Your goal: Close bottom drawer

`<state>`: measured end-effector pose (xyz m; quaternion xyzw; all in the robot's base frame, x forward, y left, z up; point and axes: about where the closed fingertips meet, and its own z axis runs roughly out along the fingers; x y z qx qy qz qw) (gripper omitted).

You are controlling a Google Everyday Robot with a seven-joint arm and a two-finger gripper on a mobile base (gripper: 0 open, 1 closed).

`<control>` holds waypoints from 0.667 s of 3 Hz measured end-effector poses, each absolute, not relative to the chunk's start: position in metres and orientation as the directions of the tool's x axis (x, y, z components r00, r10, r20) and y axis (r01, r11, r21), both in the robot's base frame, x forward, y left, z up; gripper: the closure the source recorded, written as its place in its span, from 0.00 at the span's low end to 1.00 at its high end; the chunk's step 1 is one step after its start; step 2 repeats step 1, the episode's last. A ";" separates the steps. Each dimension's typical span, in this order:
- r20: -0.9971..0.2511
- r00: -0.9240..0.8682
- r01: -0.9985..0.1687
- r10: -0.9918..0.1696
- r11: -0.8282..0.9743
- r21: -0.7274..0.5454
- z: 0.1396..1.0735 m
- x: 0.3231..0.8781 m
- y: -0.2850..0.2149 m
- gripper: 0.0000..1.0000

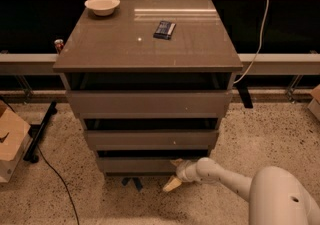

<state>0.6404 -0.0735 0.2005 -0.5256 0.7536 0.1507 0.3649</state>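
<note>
Speckled terrazzo floor (280,134) is stretching out under a dark window bay with a pale rail, and in the middle of it a grey-brown cabinet with a glossy flat top (150,49) is standing with its three drawers facing us. Down at the foot of that stack, just above the floor, the bottom drawer (140,165) is sitting: a grey-brown, handleless, plain flat front, slim and the narrowest of the three, with a dark strip of shadow showing along its top edge under the middle drawer (150,139). The widest, tallest front, the top drawer (150,103), is overhanging both. The robot's gripper (173,173) is reaching in from the lower right on its white arm (225,179), sitting right at the bottom drawer's right end. Its two pale fingers are standing spread apart, one up by the top edge of the panel, the other pointing down toward the floor, gripping nothing. Up on the cabinet top a round cream bowl (102,5) is resting at the back left and a dark flat rectangular packet (164,29) near the middle. A brown cardboard box (10,139) is sitting at the far left.
</note>
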 end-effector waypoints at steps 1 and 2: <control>-0.708 -0.181 -0.902 -0.682 0.402 -0.157 0.201 0.638 -0.073 0.00; -0.708 -0.181 -0.902 -0.682 0.402 -0.157 0.201 0.638 -0.073 0.00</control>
